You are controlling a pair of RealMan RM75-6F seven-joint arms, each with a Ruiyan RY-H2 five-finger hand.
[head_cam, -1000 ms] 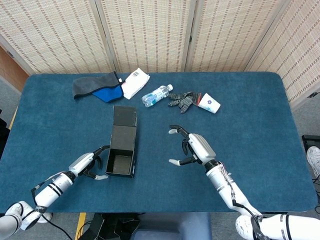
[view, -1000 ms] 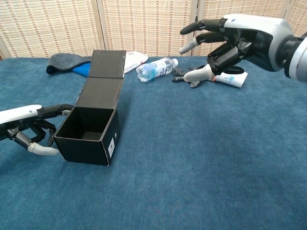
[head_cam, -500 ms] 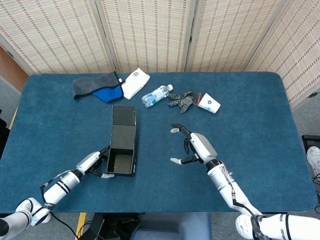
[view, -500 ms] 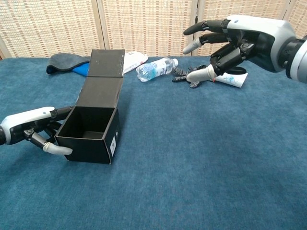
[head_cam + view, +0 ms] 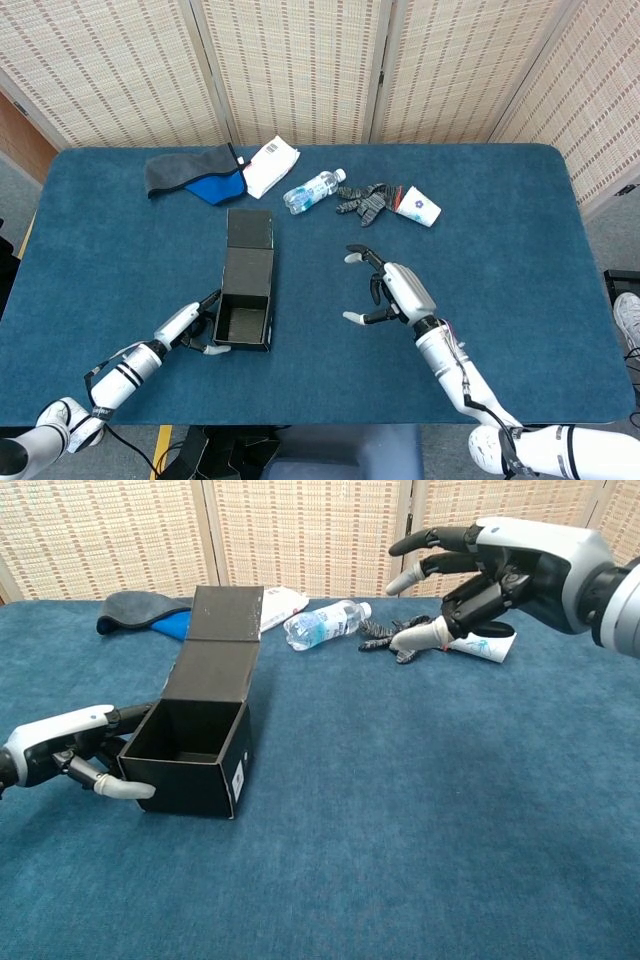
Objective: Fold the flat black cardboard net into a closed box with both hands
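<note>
L hand [image 5: 62,752] fingers [image 5: 125,790] touching black box [image 5: 245,300] side, R hand [image 5: 398,292] fingers spread, well apart from it

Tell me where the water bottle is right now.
The water bottle lies on its side toward the table's far edge in the head view, between the white packet on its left and the grey glove on its right.

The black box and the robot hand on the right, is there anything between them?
Nothing. In the head view only bare blue table lies between the black box and the right robot hand. The chest view shows the water bottle in the gap, but it lies farther back.
</note>
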